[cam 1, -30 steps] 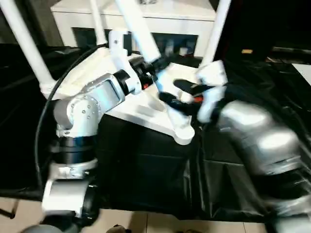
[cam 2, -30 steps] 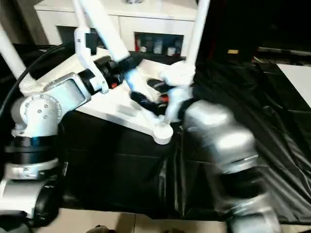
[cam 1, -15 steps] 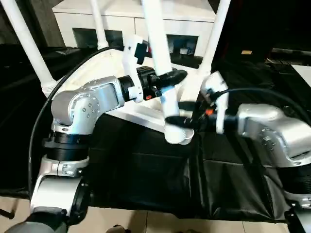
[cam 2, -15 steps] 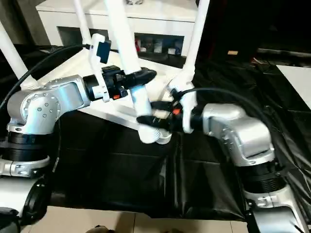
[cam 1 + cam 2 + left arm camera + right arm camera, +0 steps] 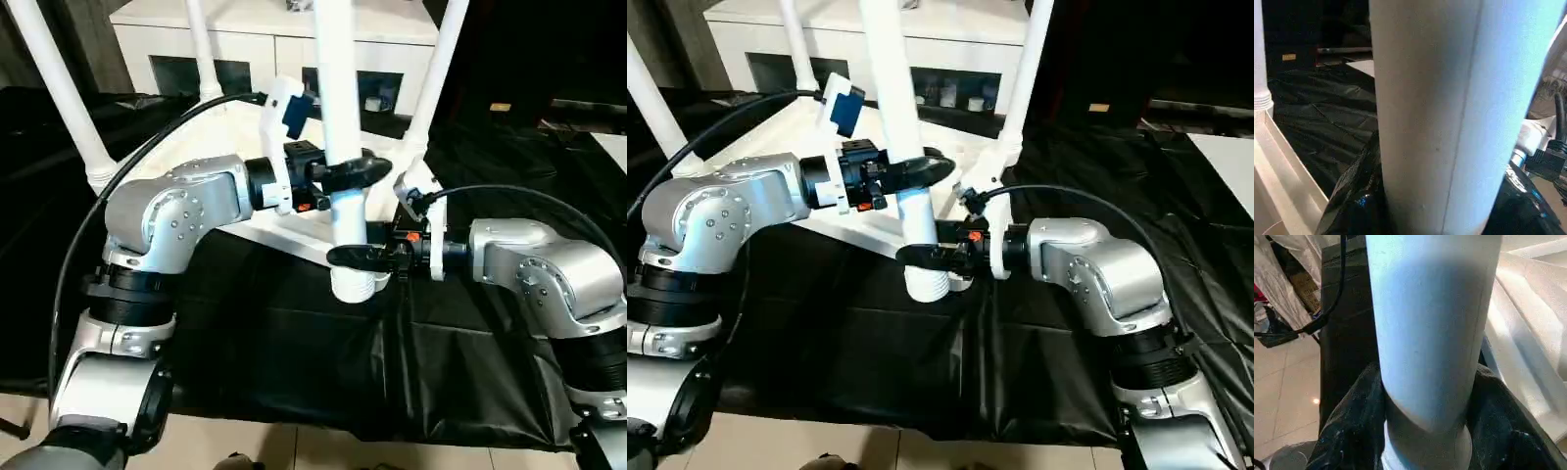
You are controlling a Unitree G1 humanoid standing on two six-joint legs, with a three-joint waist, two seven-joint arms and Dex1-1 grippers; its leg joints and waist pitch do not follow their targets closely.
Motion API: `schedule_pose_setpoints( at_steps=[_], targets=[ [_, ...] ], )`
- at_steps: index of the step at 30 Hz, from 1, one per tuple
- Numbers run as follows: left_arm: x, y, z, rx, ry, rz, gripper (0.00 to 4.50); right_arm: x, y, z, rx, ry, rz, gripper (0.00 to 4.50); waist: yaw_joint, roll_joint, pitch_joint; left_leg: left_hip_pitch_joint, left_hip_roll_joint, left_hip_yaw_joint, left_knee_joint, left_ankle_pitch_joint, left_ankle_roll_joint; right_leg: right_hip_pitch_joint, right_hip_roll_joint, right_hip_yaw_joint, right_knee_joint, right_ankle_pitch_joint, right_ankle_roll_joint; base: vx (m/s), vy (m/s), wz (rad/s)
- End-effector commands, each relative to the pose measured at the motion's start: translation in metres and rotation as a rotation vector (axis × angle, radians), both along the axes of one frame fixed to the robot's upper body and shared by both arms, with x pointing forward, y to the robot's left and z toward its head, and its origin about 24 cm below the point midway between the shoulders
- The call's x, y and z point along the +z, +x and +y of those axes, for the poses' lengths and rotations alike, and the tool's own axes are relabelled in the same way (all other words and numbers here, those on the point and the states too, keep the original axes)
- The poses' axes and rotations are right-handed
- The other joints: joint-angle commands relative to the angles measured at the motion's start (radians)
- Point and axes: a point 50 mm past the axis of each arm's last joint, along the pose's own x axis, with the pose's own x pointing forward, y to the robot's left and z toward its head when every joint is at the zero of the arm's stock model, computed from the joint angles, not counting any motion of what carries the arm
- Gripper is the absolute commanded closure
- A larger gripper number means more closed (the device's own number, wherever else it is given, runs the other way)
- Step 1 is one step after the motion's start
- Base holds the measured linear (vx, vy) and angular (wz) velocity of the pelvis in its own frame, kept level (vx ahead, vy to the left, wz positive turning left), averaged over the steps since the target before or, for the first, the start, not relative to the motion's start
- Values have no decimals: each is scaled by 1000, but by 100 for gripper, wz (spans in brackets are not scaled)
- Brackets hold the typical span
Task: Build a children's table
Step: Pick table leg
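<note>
The white tabletop [image 5: 211, 132] lies underside up on a black-covered surface. Three white legs stand in its corner sockets: far left [image 5: 59, 88], back left [image 5: 201, 49] and back right [image 5: 436, 59]. A fourth leg [image 5: 338, 108] stands upright at the near corner, its flared end [image 5: 355, 285] hiding that socket. My left gripper [image 5: 348, 174] is shut on this leg at mid height. My right gripper [image 5: 359, 257] is shut on it just above the flared end. Both wrist views show the leg [image 5: 1425, 112] [image 5: 1430, 333] close between black fingers [image 5: 1347, 431].
A white cabinet [image 5: 255, 29] with dark glass doors stands behind the tabletop. Black sheeting [image 5: 294, 352] hangs over the front edge of the work surface down to a tiled floor [image 5: 313, 455]. A black cable [image 5: 147, 147] loops from my left arm.
The fourth leg swung from a leftward tilt to upright and its flared end came down at the near corner. My right gripper moved in and shut on its lower part.
</note>
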Motion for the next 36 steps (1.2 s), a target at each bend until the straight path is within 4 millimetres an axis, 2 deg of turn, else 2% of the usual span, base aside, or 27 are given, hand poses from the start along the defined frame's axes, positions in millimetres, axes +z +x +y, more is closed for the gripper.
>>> schedule_pose_setpoints(
  at_steps=[1,11,12,14,17,19,21,22,23,24,25,26,27,28,30,31,32,33,36],
  targets=[
    [12,-6,-8,-65,-15,-57,265,-4,0,0,-1,-10,24,254,5,-14,-76,19,46,-21,-66,-88,19,57,-60,41,-58,-152,-229,0,0,0],
    [11,-12,-12,-121,1,-96,265,-10,0,2,-20,-2,43,262,5,-13,-77,19,46,-21,-67,-88,15,57,-60,40,-57,-145,-231,0,0,0],
    [10,-12,-12,-111,11,-99,230,-11,1,2,-27,-1,41,262,5,-13,-77,19,47,-22,-67,-90,13,57,-61,40,-57,-148,-230,0,0,0],
    [8,-9,-9,-80,-3,-61,193,-10,3,-2,-72,9,33,263,5,-14,-76,19,46,-21,-67,-90,12,56,-61,41,-58,-153,-228,0,0,0],
    [6,-11,-6,-98,1,-54,178,-9,5,-6,-106,17,25,263,5,-13,-77,19,47,-22,-67,-88,10,56,-60,40,-57,-150,-228,0,0,0],
    [6,-15,-3,-124,-16,-32,154,-6,10,-15,-189,40,14,263,5,-12,-76,20,46,-21,-67,-90,9,55,-60,41,-57,-149,-229,0,0,0],
    [5,-16,-2,-138,-20,-27,150,-6,12,-19,-218,45,11,263,4,-13,-76,19,45,-21,-68,-95,6,55,-60,40,-57,-159,-228,0,0,0],
    [5,-16,-1,-140,-21,-26,128,-6,12,-19,-222,45,11,263,4,-12,-76,20,45,-21,-68,-96,4,55,-59,40,-58,-164,-225,0,0,0],
    [5,-15,-1,-131,-23,-28,128,-5,12,-21,-235,50,9,263,5,-3,-76,20,45,-22,-68,-98,1,55,-59,40,-57,-162,-225,0,0,0],
    [5,-13,1,-109,-24,-47,108,-5,13,-26,-268,54,4,263,3,-1,-76,21,45,-22,-68,-100,-1,53,-58,40,-59,-159,-223,0,0,0],
    [6,-10,2,-85,-31,-59,108,-5,14,-30,-299,57,0,263,4,-5,-77,22,44,-21,-68,-104,-4,54,-58,40,-60,-156,-223,0,0,0],
    [7,-9,3,-70,-35,-67,104,-5,15,-33,-320,58,-2,263,4,-2,-76,24,45,-21,-69,-112,-8,51,-56,41,-62,-160,-222,0,0,0],
    [7,-8,4,-71,-35,-74,88,-6,15,-36,-342,60,-5,263,5,-3,-76,25,45,-21,-68,-114,-11,51,-57,41,-62,-162,-222,0,0,0],
    [8,-9,4,-81,-36,-87,88,-6,17,-39,-378,68,-6,263,6,4,-77,24,43,-21,-69,-112,-15,53,-57,41,-61,-161,-222,0,0,0],
    [8,-8,4,-78,-43,-99,80,-7,17,-42,-406,68,-11,263,7,0,-77,26,42,-20,-69,-116,-23,52,-56,40,-64,-170,-223,0,0,0],
    [9,-8,4,-74,-45,-104,80,-7,17,-43,-413,67,-11,263,7,-2,-77,23,42,-20,-69,-117,-22,55,-56,40,-62,-159,-224,0,0,0],
    [10,-4,7,-44,-55,-128,80,-9,19,-48,-459,46,-26,264,5,9,-77,23,42,-22,-69,-117,-23,54,-55,39,-64,-149,-221,0,0,0],
    [11,-2,9,-33,-59,-135,80,-10,20,-51,-481,37,-32,264,2,5,-78,22,41,-21,-69,-120,-23,56,-54,39,-62,-142,-223,0,0,0],
    [5,9,24,49,23,-211,80,-16,22,-65,-577,2,-47,264,-1,6,-78,20,39,-23,-69,-124,-15,58,-55,39,-68,-154,-214,0,0,0]
  ],
)
